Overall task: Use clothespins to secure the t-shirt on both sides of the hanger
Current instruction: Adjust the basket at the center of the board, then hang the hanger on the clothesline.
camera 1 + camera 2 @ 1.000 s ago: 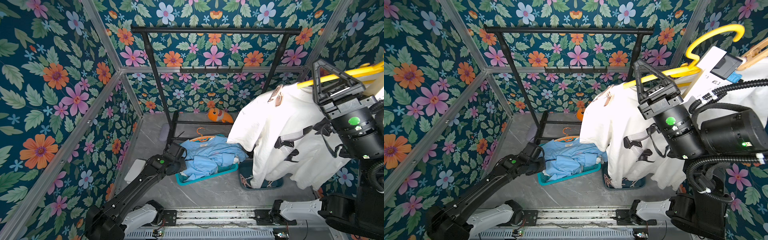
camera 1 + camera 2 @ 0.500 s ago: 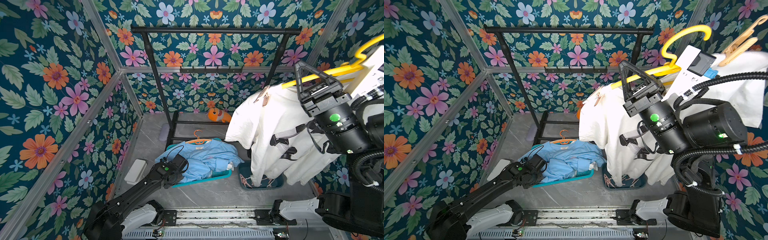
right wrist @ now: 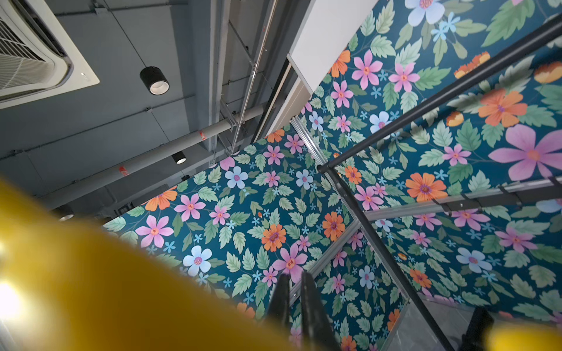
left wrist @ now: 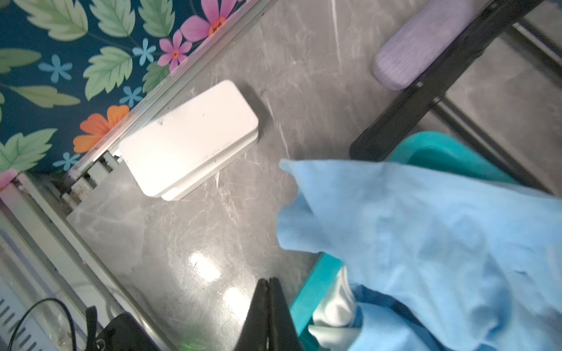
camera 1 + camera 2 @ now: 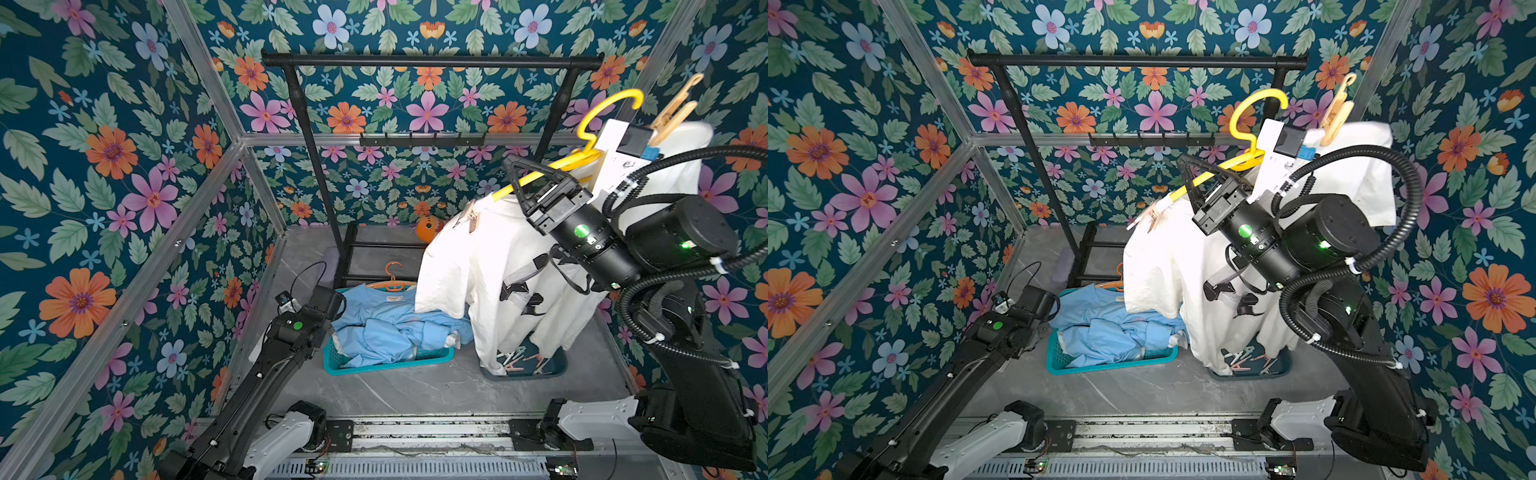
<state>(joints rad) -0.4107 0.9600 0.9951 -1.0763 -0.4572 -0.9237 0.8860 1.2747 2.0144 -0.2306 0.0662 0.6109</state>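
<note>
My right gripper [image 5: 513,166] [image 5: 1185,164] [image 3: 293,278] is raised high on the right, shut on the yellow hanger [image 5: 602,112] [image 5: 1254,108] [image 3: 91,273]. The white t-shirt [image 5: 478,266] [image 5: 1163,270] hangs from that hanger. A pink clothespin [image 5: 469,218] [image 5: 1152,216] grips one shoulder, and a beige clothespin [image 5: 671,114] [image 5: 1337,112] stands on the other. Several loose clothespins [image 5: 523,359] [image 5: 1250,359] lie in a dark tray under the shirt. My left gripper [image 4: 269,282] is low beside the teal basket [image 4: 316,282], shut and holding nothing.
A black clothes rack [image 5: 432,61] stands at the back. The teal basket [image 5: 386,361] holds blue clothes and an orange hanger [image 5: 392,282]. An orange toy [image 5: 428,228] lies behind the shirt. A white box [image 4: 188,136] and a purple case [image 4: 416,51] lie near the left wall.
The right arm has carried the hanger and t-shirt leftward towards the rack, bringing the hook and the beige clothespin into view. The left arm has shifted left beside the basket.
</note>
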